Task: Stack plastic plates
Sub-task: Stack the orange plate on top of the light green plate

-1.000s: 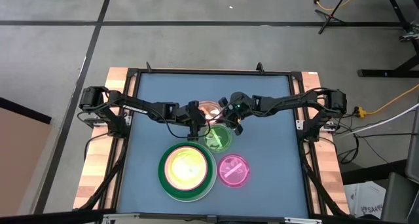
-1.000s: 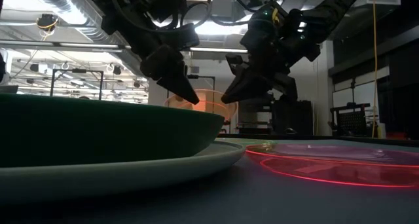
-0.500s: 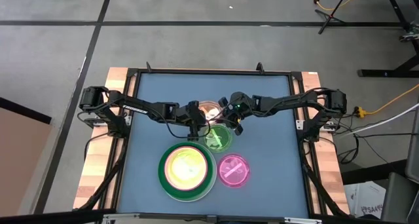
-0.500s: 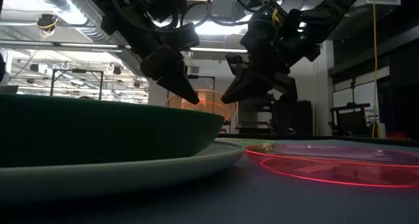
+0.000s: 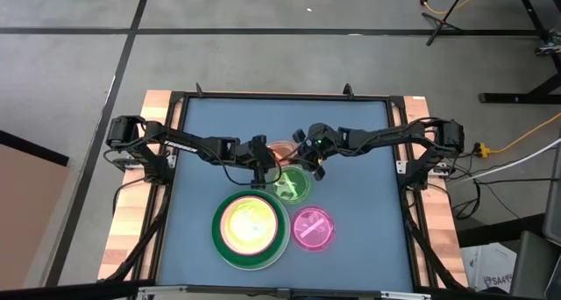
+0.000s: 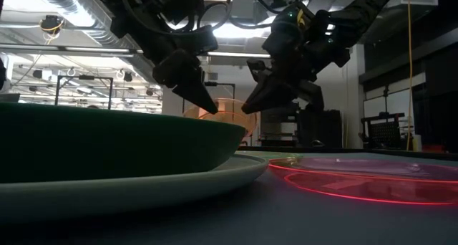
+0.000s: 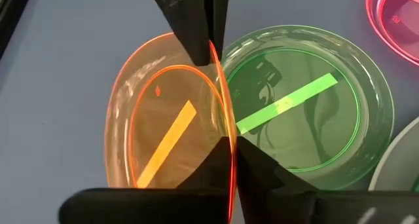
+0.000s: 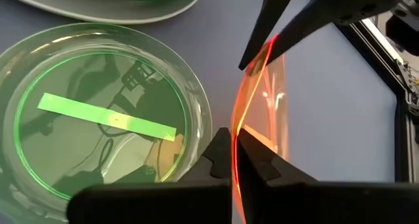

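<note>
Surface: blue-grey table (image 5: 351, 239).
Left gripper (image 7: 219, 96): pinching small translucent orange plastic plate's (image 7: 163, 129) rim.
Right gripper (image 8: 234, 155): clamped on opposite rim.
Risk: uneven release may drop it beside translucent green plate (image 5: 291, 185).

- The high view is evenly and softly lit, with only faint shadows under the arms on the blue table (image 5: 202, 133).
- The low view is dim and backlit: bright ceiling lights (image 6: 79, 5) behind turn the arms into near silhouettes.
- The nearest dark green plate (image 6: 107, 141) is a blurred, dark mass.
- The translucent orange plate (image 7: 163, 126) and green plate (image 7: 301, 106) glow at their rims, with arm shadows on the green one.
</note>
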